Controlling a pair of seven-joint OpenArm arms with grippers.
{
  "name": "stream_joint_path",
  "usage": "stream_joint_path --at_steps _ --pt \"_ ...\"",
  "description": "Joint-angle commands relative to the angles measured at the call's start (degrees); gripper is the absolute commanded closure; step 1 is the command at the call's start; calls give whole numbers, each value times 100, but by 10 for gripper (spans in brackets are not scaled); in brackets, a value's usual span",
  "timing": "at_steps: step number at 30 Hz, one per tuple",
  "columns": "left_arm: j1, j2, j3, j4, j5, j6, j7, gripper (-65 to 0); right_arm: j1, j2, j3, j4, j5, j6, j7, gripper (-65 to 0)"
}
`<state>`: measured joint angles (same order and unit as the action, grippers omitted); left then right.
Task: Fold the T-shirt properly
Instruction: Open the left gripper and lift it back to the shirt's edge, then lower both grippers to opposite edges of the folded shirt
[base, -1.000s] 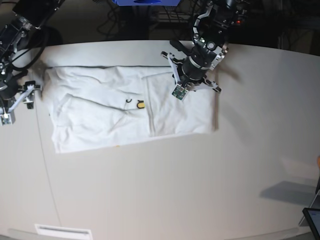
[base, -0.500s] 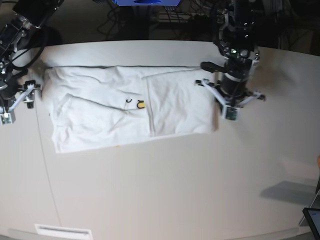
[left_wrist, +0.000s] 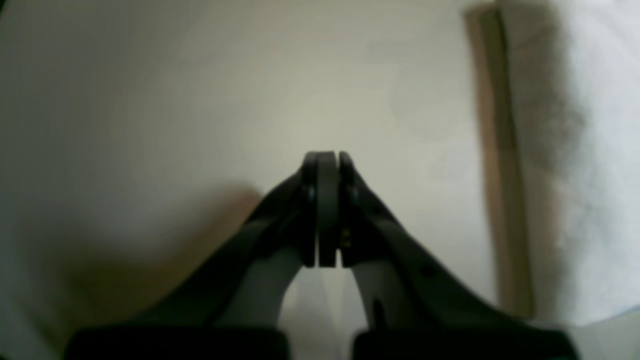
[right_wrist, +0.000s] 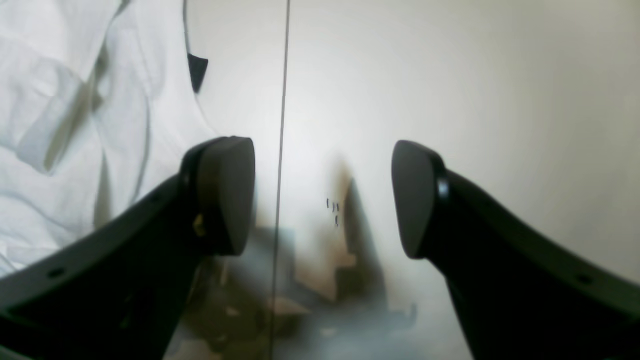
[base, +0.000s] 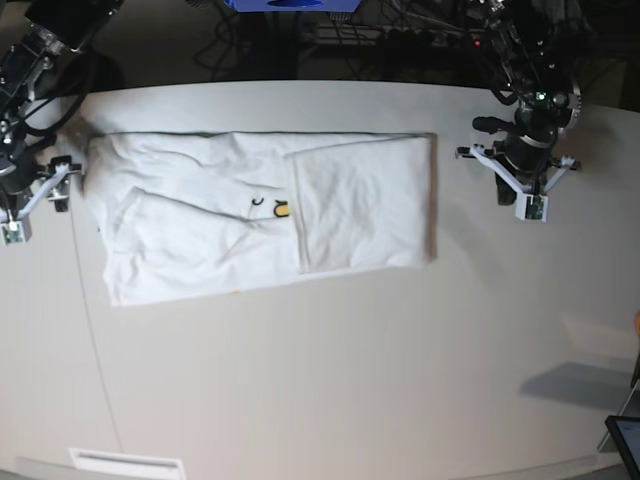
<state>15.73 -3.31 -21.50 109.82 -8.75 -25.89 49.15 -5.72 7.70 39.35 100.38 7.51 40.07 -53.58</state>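
The white T-shirt lies flat on the table, folded into a wide rectangle with its plain reverse up. A bit of yellow and dark print shows at a fold edge. My left gripper is shut and empty, over bare table to the right of the shirt; in the left wrist view the shirt's edge lies at the right. My right gripper is open and empty, just left of the shirt. In the right wrist view the shirt and a small dark tag lie at the left.
The pale table has a thin seam line running under my right gripper. A dark device corner sits at the lower right edge. Cables and dark equipment lie beyond the far table edge.
My left gripper has moved right, from above the shirt's right part to bare table beyond its right edge. The shirt and my right gripper have stayed still.
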Motion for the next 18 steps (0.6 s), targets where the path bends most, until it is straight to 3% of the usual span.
stream_joint_path --at_steps 1,4,7,8,10,12,18 --pt "-39 -34 -26 -112 247 44 -101 0 75 95 16 120 62 -7 114 -408" --pt "-258 1 18 -560 739 35 -110 -13 66 95 16 120 62 -7 114 -408" --pt "-258 -25 150 -586 809 26 -119 -129 66 95 16 120 62 -7 114 -408" --pt "-258 -42 202 -586 836 26 -119 -141 66 95 16 120 62 -7 114 -408" --pt "-258 -42 281 -613 845 26 -119 -97 66 104 16 112 62 -7 114 -408" --pt "-293 -42 308 -630 845 26 -119 -3 75 113 16 112 62 -7 114 -408" --pt "-302 -16 642 -639 853 35 -101 0 198 122 69 94 89 -7 53 -415"
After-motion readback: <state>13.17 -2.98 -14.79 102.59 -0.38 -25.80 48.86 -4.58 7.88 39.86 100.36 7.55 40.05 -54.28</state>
